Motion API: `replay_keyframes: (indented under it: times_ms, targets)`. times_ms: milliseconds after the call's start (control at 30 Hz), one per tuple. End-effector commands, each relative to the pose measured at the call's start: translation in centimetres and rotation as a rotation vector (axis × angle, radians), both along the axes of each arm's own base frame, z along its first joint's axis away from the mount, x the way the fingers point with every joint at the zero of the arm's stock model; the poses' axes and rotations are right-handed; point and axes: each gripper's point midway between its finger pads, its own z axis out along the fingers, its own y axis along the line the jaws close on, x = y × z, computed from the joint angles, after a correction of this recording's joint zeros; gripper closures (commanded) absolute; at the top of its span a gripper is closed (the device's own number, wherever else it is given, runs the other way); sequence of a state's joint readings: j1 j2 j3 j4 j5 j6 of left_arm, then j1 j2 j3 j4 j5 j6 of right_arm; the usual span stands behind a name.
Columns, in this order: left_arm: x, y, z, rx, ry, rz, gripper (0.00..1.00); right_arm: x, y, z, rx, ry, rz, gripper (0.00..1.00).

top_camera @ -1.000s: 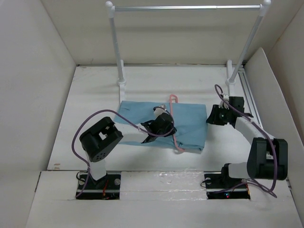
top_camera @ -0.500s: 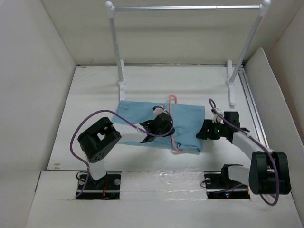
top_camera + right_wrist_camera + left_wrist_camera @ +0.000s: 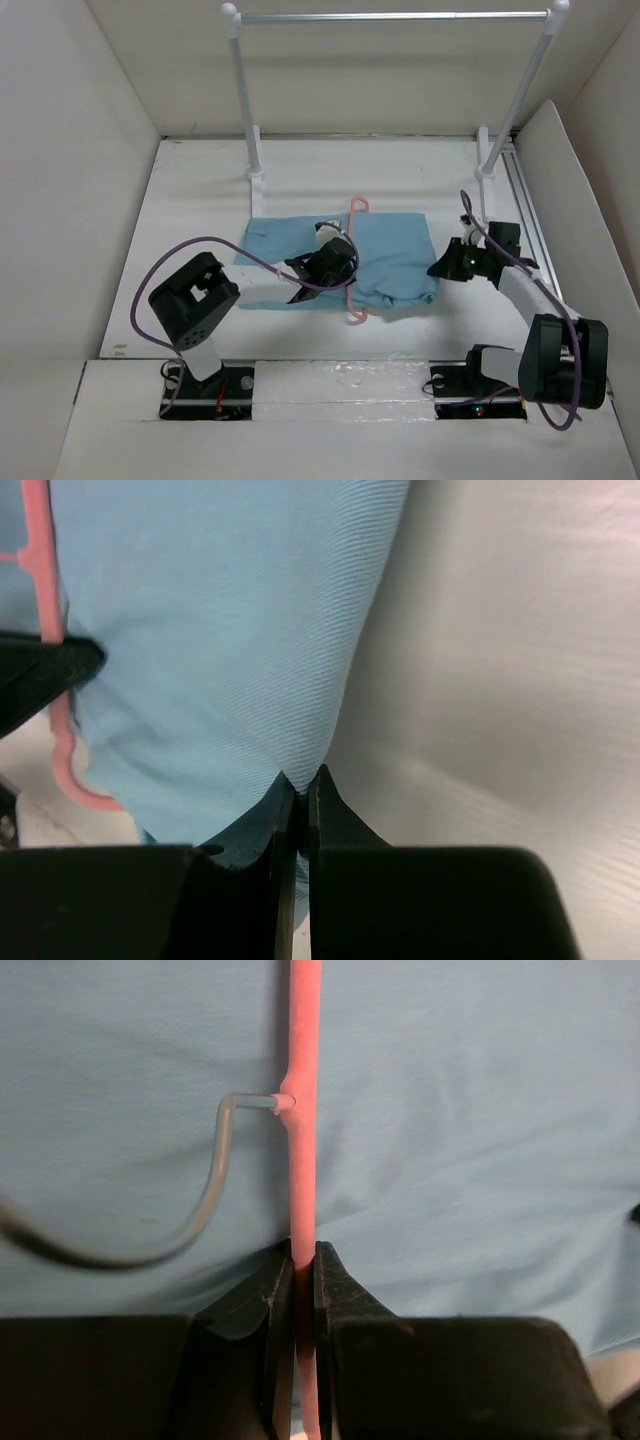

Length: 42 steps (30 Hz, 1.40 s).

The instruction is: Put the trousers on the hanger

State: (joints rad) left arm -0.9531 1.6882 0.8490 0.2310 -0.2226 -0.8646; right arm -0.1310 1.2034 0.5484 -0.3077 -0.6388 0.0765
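The light-blue trousers (image 3: 390,255) lie folded across the middle of the table. The pink hanger (image 3: 351,258) lies over them, running from back to front, with its grey metal hook (image 3: 215,1175) curving off to the left in the left wrist view. My left gripper (image 3: 335,262) is shut on the hanger's pink bar (image 3: 303,1140). My right gripper (image 3: 440,270) is at the trousers' right edge, shut on a pinch of the blue cloth (image 3: 240,650); the hanger (image 3: 45,600) shows at that view's left.
A silver-white garment rail (image 3: 390,17) on two upright posts stands at the back of the table. White walls close in both sides, with a slanted panel (image 3: 575,200) on the right. A purple cable (image 3: 190,255) loops off the left arm.
The right gripper moved in to the trousers' right edge, then closed on the cloth. The left gripper, hanger and trousers shifted slightly left.
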Motion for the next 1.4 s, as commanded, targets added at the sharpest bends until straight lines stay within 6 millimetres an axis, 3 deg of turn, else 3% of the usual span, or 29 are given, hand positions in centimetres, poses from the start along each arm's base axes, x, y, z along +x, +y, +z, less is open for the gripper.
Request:
replay_keyframes:
  times_ms: [0, 67, 200, 333, 467, 533, 567, 600, 633, 667, 733, 767, 833, 900, 933, 1000, 1133, 1233, 1300, 1333, 1367]
  targets:
    - [-0.3, 5.9, -2.1, 0.231, -0.018, 0.036, 1.0, 2.7, -4.8, 1.2, -0.176, -0.08, -0.063, 1.0]
    - [0.0, 7.3, -2.8, 0.263, -0.004, 0.059, 1.0, 3.1, -6.3, 1.0, -0.188, -0.078, -0.099, 1.0]
    - [0.0, 8.3, -3.3, 0.297, 0.007, 0.073, 1.0, 3.3, -7.2, 0.1, -0.202, -0.06, -0.116, 1.0]
    - [0.7, 8.3, -2.8, 0.312, 0.008, 0.118, 1.0, 3.0, -7.0, -0.9, -0.186, -0.04, -0.108, 1.0]
    - [1.6, 8.4, -1.7, 0.318, 0.009, 0.2, 1.0, 1.0, -6.4, -1.9, -0.187, -0.01, -0.083, 1.0]
    - [2.2, 7.5, -0.8, 0.286, -0.001, 0.204, 1.0, -0.3, -5.4, -2.3, -0.146, 0.007, -0.065, 1.0]
    - [2.3, 7.2, -0.5, 0.274, -0.004, 0.198, 1.0, -0.3, -5.5, -1.7, -0.157, -0.008, -0.07, 0.93]
    - [2.5, 6.8, -0.1, 0.255, -0.013, 0.196, 1.0, -0.6, -5.3, -1.5, -0.167, -0.002, -0.066, 0.78]
    - [2.2, 6.4, 0.0, 0.252, -0.016, 0.183, 1.0, -0.1, -5.6, -1.1, -0.183, -0.018, -0.083, 0.48]
    - [1.8, 5.9, 0.2, 0.246, -0.02, 0.167, 1.0, 0.9, -5.7, -0.1, -0.179, -0.058, -0.093, 0.38]
    - [1.3, 5.5, 0.3, 0.24, -0.016, 0.152, 1.0, 2.8, -5.7, 1.0, -0.169, -0.096, -0.083, 0.29]
    - [1.1, 5.6, 0.3, 0.232, -0.011, 0.152, 1.0, 4.7, -6.1, 2.6, -0.17, -0.13, -0.078, 0.27]
    - [0.7, 5.5, 0.4, 0.213, -0.002, 0.141, 1.0, 6.9, -5.9, 1.7, -0.137, -0.103, -0.066, 0.25]
    - [0.6, 5.5, 0.8, 0.197, -0.012, 0.137, 1.0, 10.1, -5.7, 2.5, -0.101, -0.157, -0.063, 0.25]
    - [0.3, 5.4, 0.9, 0.198, -0.016, 0.13, 1.0, 10.8, -4.4, 1.4, -0.047, -0.131, -0.022, 0.25]
    - [0.4, 5.6, 1.1, 0.204, -0.021, 0.134, 1.0, 12.9, -2.4, 2.2, -0.002, -0.156, 0.008, 0.25]
    - [0.6, 5.6, 1.2, 0.206, -0.03, 0.139, 1.0, 14.8, 0.9, 1.6, 0.025, -0.148, 0.073, 0.25]
    - [0.7, 5.6, 1.5, 0.196, -0.035, 0.145, 1.0, 15.0, 2.3, -0.6, 0.079, -0.092, 0.07, 0.29]
    - [0.7, 5.7, 1.5, 0.199, -0.039, 0.149, 1.0, 15.7, 2.8, -1.6, 0.134, -0.091, 0.055, 0.45]
    - [0.8, 5.7, 1.6, 0.201, -0.042, 0.152, 1.0, 15.7, 3.2, -1.5, 0.162, -0.094, 0.059, 0.74]
    - [0.7, 5.9, 1.6, 0.202, -0.041, 0.154, 1.0, 15.6, 2.7, -1.8, 0.167, -0.108, 0.036, 0.84]
